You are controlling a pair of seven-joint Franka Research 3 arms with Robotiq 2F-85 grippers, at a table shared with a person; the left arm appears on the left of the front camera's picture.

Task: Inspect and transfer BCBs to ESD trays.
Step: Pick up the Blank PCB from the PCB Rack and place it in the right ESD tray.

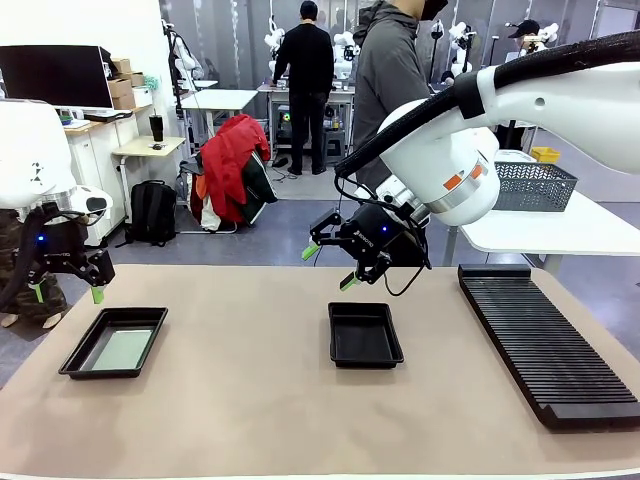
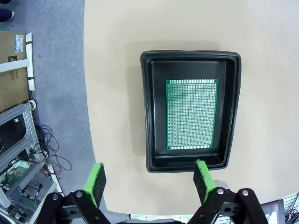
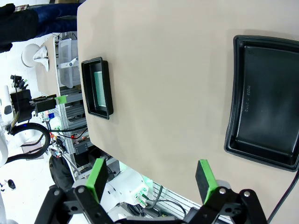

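One green BCB lies flat in the left ESD tray, seen pale in the front view as the board. My left gripper hovers open above the table's left edge, just beyond that tray; its fingertips stand wide with nothing between them. The second ESD tray sits near the table's middle with nothing in it. My right gripper hangs open in the air just beyond it, tilted; the right wrist view shows this tray and, farther off, the left tray.
A long black ribbed rack runs along the table's right side. A person stands at the far side behind my right arm. A white table with a grey basket stands beyond the right edge.
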